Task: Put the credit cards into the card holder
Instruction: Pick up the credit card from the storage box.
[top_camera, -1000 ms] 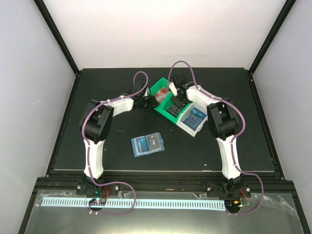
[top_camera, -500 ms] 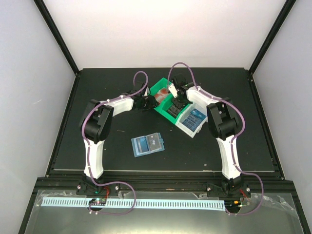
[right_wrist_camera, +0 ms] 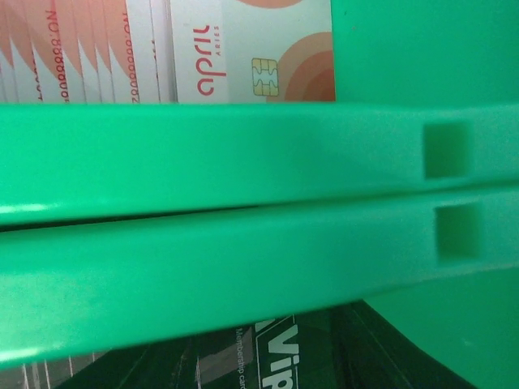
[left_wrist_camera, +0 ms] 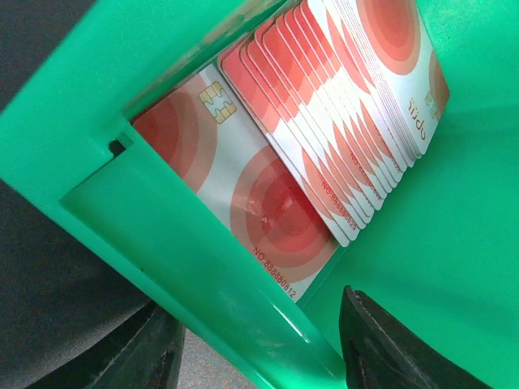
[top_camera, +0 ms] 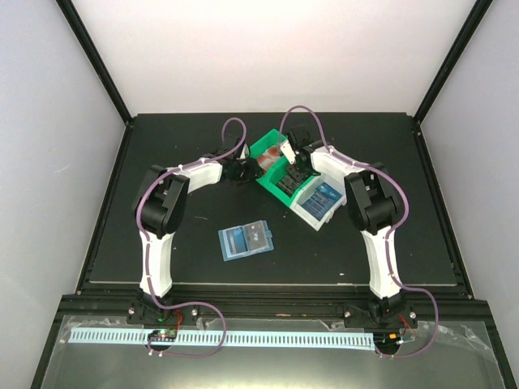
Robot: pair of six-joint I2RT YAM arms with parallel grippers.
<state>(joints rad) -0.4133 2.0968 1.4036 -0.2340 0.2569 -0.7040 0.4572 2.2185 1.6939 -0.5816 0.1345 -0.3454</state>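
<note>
Nearest me, the card holder (top_camera: 246, 240) lies flat on the black mat (top_camera: 178, 251), well apart from both arms. Past it, the green bin (top_camera: 266, 149) holds fanned red-and-white credit cards (left_wrist_camera: 324, 121), with the white bin (top_camera: 312, 212) touching at its 4 o'clock. The left gripper (top_camera: 248, 168) straddles the bin wall, and I can't tell if it's pinching. Can't tell on the right gripper (top_camera: 293, 162) either. Plain white walls (top_camera: 268, 49) behind.

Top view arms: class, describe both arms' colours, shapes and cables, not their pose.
Left arm and right arm match: white tubular links, bulky black joints, black bases. A purple cable loops along each. The left wrist view shows black fingers.
</note>
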